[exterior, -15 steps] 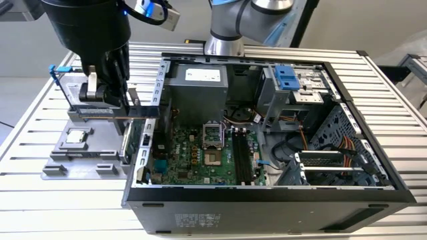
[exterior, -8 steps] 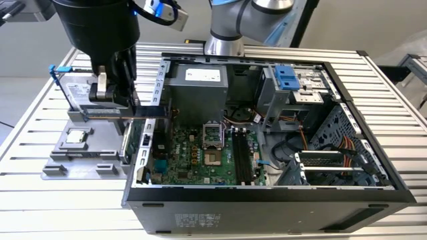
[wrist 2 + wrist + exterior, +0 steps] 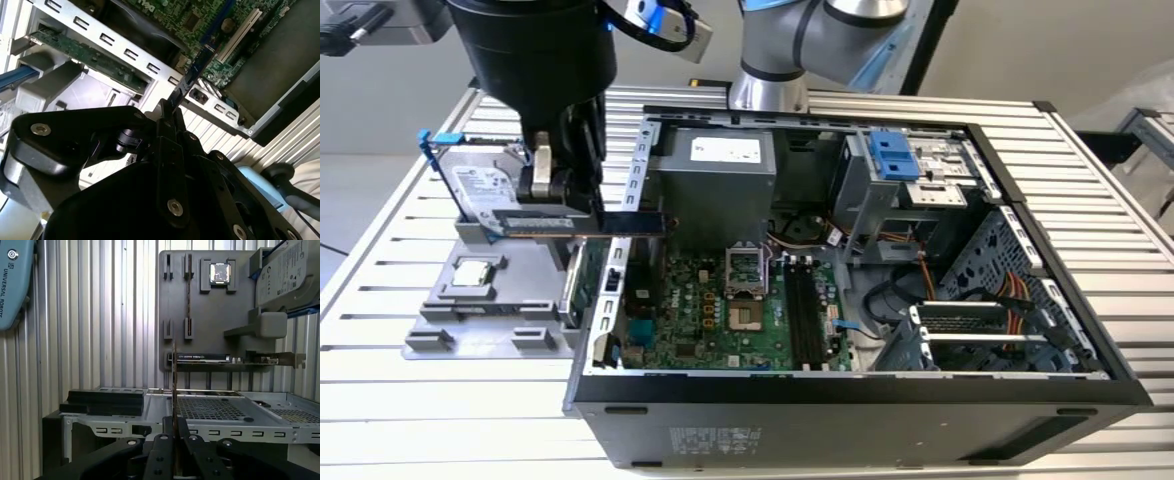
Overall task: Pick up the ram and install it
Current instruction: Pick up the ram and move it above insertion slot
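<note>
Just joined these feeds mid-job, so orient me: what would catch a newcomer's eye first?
The gripper, shut on the ram, holds it level over the wall of the open computer case on the exterior view's left. Beside the case there, a grey fixture carries a hard drive and a processor chip.

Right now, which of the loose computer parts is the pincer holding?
The long thin memory stick, clamped in the pincer; the hard drive and the square chip sit in the grey holder.
</note>
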Available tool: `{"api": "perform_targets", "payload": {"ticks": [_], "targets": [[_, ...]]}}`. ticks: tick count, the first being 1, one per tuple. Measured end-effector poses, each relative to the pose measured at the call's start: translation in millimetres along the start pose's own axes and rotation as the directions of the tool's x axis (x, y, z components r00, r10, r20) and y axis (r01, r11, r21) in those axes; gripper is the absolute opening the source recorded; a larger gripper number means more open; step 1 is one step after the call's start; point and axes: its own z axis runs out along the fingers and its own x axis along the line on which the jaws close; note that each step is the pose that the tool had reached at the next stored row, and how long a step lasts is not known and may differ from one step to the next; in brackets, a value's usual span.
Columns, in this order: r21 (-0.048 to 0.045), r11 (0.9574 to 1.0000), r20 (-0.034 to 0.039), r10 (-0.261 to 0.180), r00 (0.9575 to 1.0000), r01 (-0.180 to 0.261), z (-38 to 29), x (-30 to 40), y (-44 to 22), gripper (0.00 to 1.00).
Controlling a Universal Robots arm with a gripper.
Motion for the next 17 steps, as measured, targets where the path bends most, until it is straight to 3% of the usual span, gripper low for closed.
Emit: {"api": "perform_targets", "payload": {"ticks": [17], "targets": [[0.0000,1.0000,0.0000,0.000,1.0000,0.000,-0.1,-0.1,-11.1,0.00]]}}
